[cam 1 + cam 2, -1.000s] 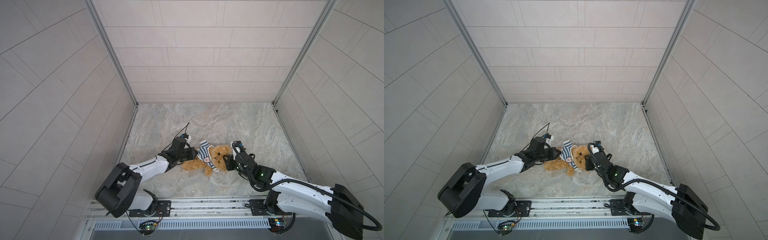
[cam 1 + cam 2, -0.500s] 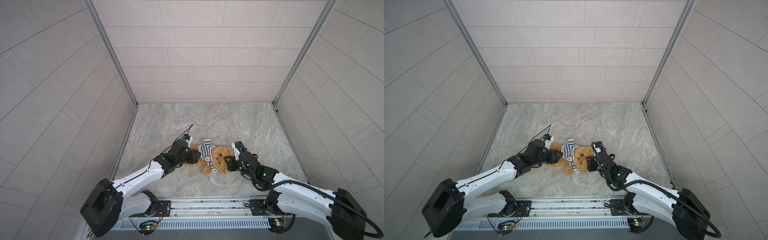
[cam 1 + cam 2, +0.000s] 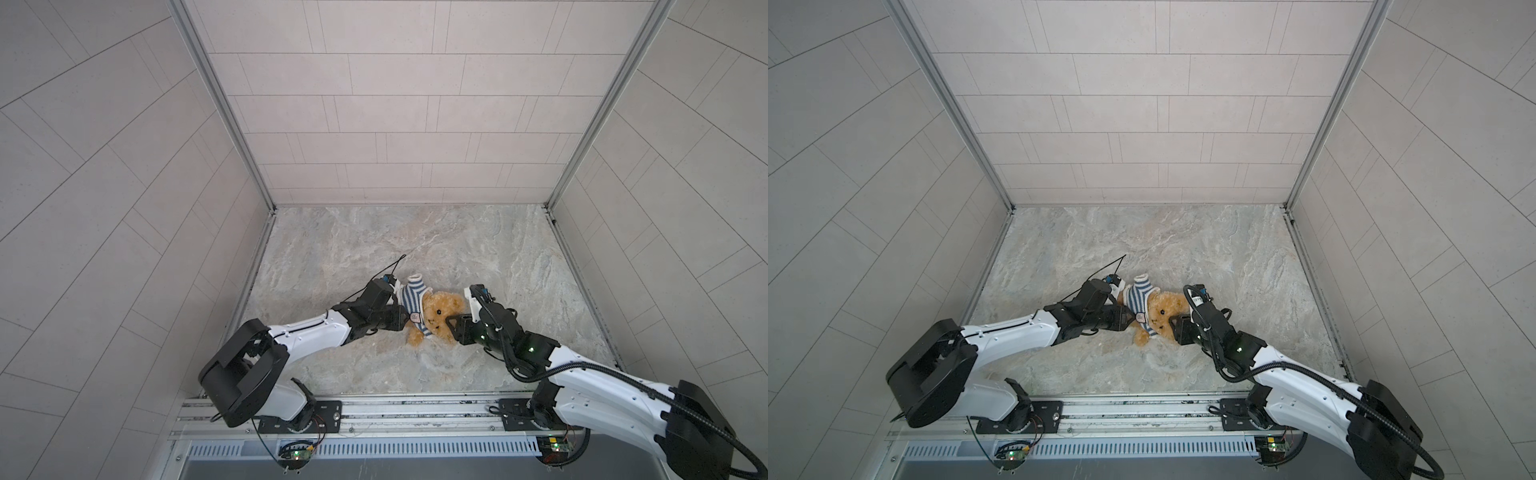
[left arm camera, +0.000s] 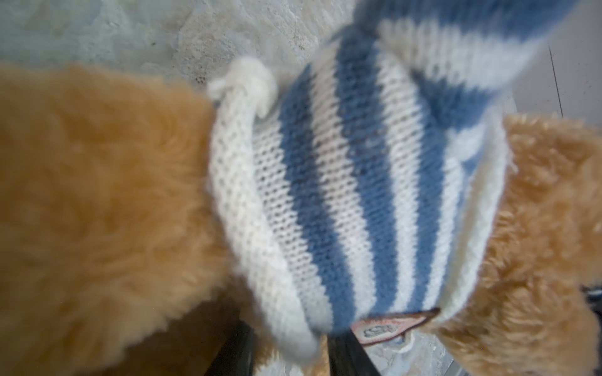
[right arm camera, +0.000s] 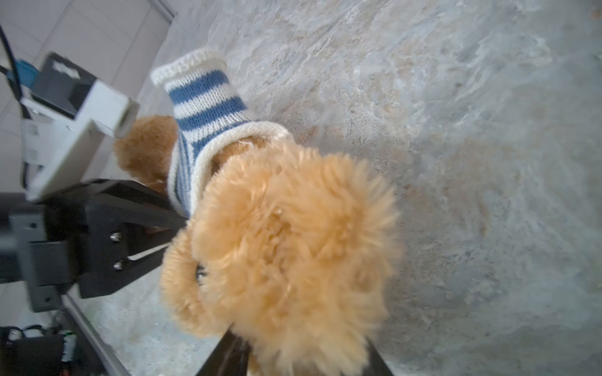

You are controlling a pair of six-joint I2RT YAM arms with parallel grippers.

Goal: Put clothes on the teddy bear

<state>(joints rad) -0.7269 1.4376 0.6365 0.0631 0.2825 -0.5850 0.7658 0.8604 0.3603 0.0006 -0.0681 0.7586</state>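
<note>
teddy bear (image 4: 97, 211) blurred, cropped at edges

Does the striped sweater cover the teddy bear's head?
No, in the right wrist view the head of the teddy bear is bare fur; the striped sweater sits around its body.

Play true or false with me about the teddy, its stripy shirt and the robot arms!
1. The teddy bear lies on the marbled table. True.
2. Its shirt has red stripes. False: the stripes are blue and white.
3. The shirt covers the bear's head. False: the head is bare, and the shirt sits around the body.
4. The right gripper is at the bear's head. True.
5. The left gripper is far from the bear. False: it is right at the shirt.
6. One sleeve sticks out with no paw showing at its end. True.
</note>
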